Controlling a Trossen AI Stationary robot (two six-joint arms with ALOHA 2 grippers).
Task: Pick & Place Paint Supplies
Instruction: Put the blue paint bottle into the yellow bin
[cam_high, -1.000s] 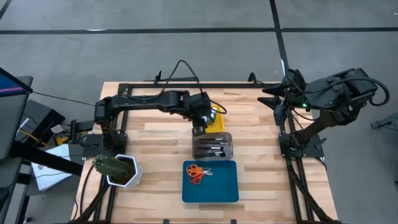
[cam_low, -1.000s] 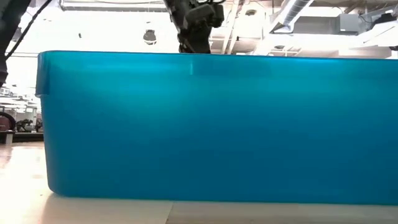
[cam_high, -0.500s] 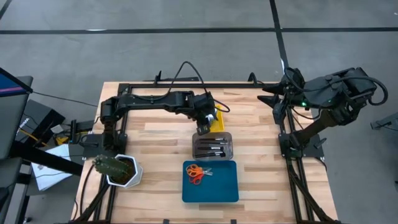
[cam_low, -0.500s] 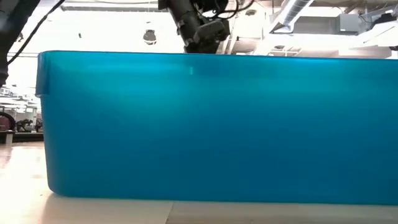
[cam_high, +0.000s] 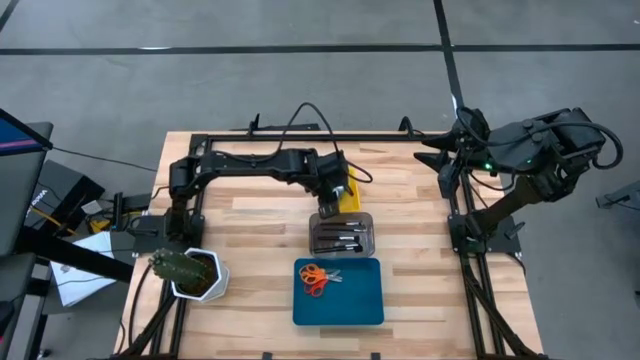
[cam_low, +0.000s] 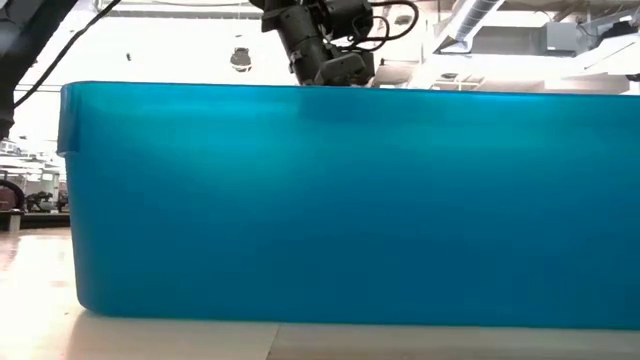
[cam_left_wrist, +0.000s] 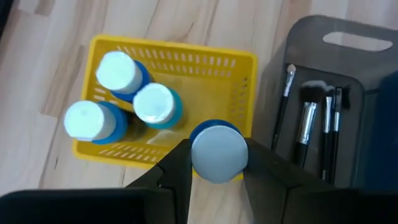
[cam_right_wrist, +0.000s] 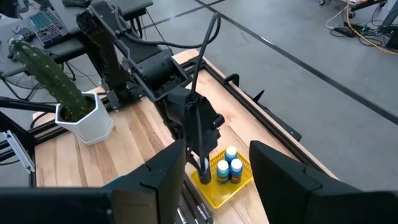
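Left gripper (cam_left_wrist: 214, 163) was closed on a blue bottle (cam_left_wrist: 217, 149), fingers against its white cap, carried over the near edge of the yellow tray (cam_left_wrist: 239, 62). Three bottles (cam_left_wrist: 134, 99) already stood in that tray. The clear tray (cam_high: 341, 233) just beside it held the brushes (cam_left_wrist: 306, 127); the scissors (cam_high: 317, 279) lay in the blue tray (cam_high: 360, 300).

Judgement: the step in hand was placing the fourth bottle. To do it well, the bottle should be shifted further in over the free corner of the yellow tray, kept upright, lowered clear of the neighbouring caps, and released only once its base rests on the floor.

Against the frame a second before: the left arm had moved toward the right arm's side, from short of the yellow tray to over it.

Right gripper (cam_right_wrist: 214, 171) waited high over the table's right side, fingers apart, empty.
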